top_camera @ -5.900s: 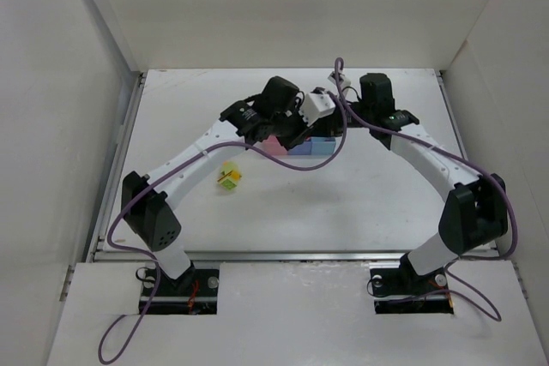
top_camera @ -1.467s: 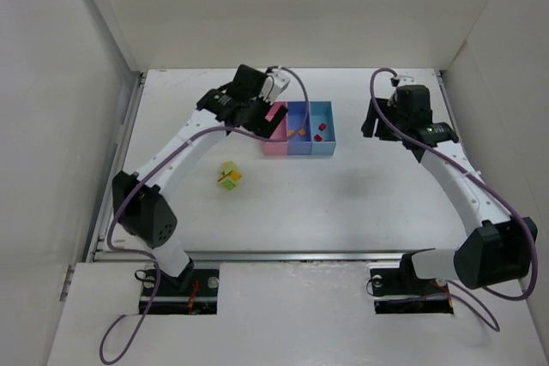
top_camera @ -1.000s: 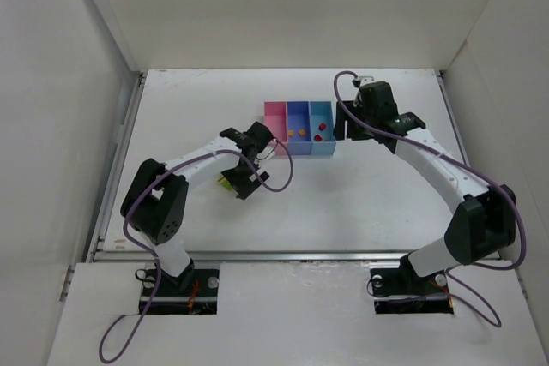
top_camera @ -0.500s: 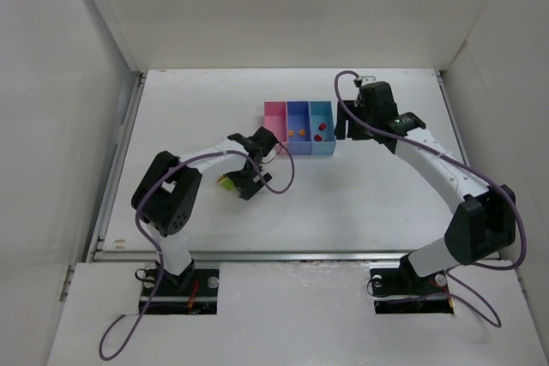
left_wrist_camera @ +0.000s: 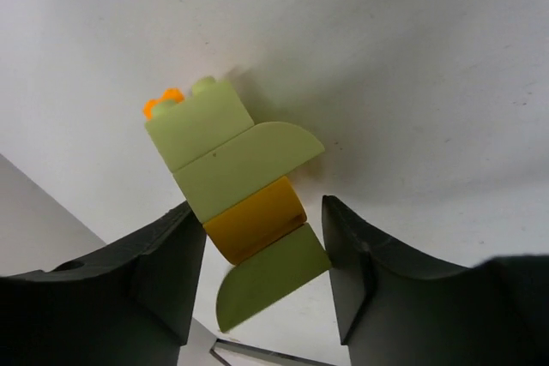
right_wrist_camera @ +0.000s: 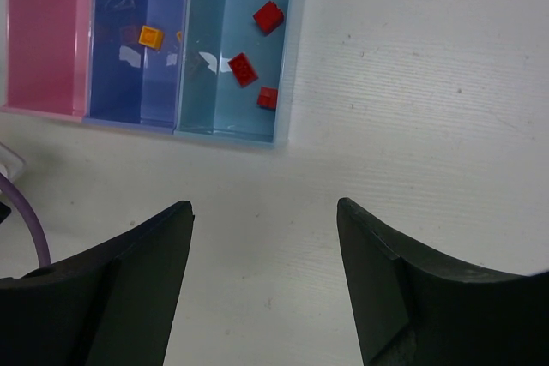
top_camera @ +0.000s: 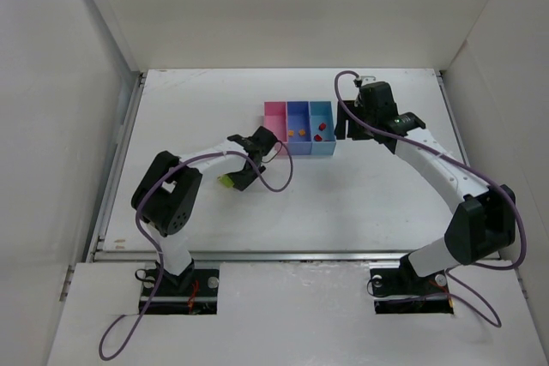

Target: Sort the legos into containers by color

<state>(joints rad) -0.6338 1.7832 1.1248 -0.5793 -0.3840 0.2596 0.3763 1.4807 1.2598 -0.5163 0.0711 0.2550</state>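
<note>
The three-compartment bin row (top_camera: pixel 298 139) sits on the table (top_camera: pixel 360 203). Right gripper (right_wrist_camera: pixel 262 276), just right of the bins, is spread and empty. Left gripper (left_wrist_camera: pixel 262 255), front-left of them, is closing on the lime-and-orange lego stack (left_wrist_camera: pixel 236 177).

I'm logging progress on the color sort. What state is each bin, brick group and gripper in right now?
Pink bin: no bricks visible.
Purple-blue bin: holds two orange bricks.
Light blue bin: holds three red bricks.
Lime-and-yellow brick cluster: unsorted, on the table, between the left fingers.
Left gripper: straddling the cluster, grip not confirmed.
Right gripper: open, empty.
</note>
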